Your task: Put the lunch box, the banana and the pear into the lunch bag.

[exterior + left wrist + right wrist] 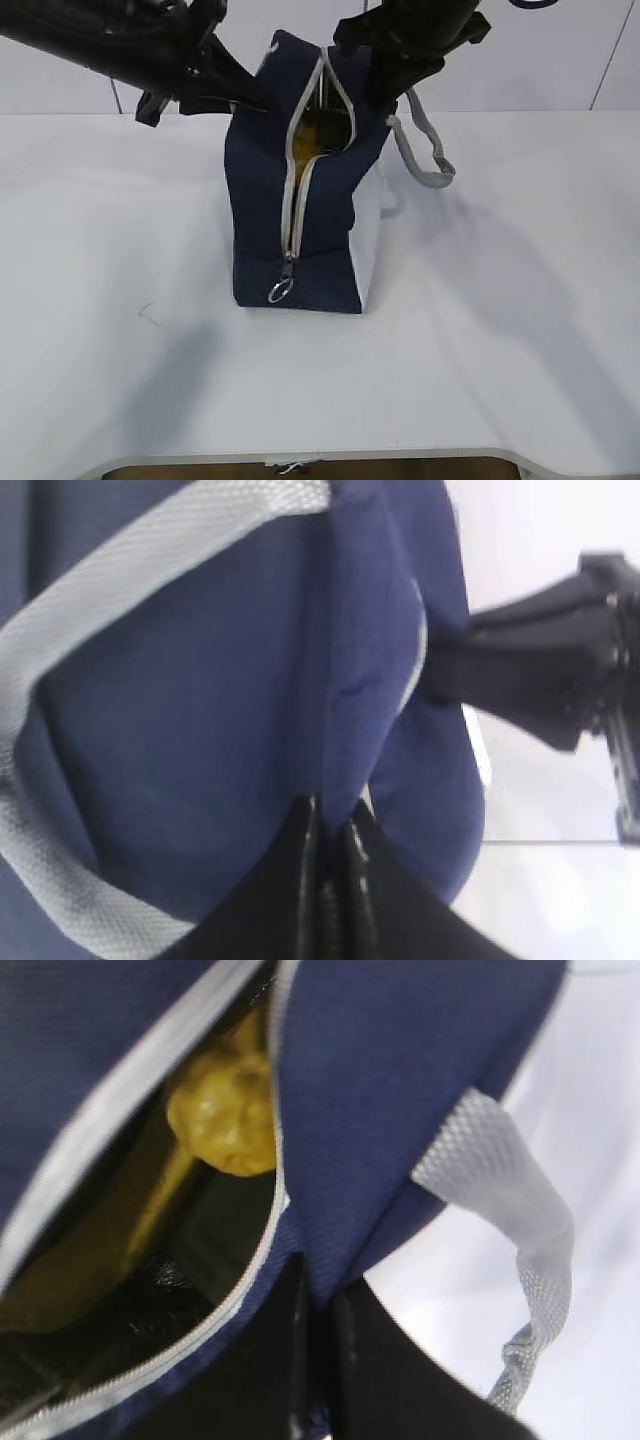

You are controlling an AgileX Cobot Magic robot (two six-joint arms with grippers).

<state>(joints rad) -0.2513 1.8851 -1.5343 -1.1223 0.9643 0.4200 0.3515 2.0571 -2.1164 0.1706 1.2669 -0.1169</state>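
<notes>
The navy lunch bag [262, 215] stands upright at the middle of the table, its grey zipper open at the top and the ring pull [280, 291] hanging low on its front. My left gripper [262, 105] [332, 820] is shut on a fold of the lunch bag's [200, 730] left top edge. My right gripper [385, 108] [318, 1280] is shut on the right top edge of the lunch bag [400, 1080]. Through the opening I see the bumpy yellow pear [225, 1115] [318, 135] inside. A long yellow shape [150, 1220] beneath it may be the banana. The lunch box is hidden.
A grey webbing handle [425, 150] [510, 1190] droops from the bag's right side, and another handle [150, 550] crosses its left side. The white table [120, 300] spreads around the bag; its front edge [300, 458] runs along the bottom.
</notes>
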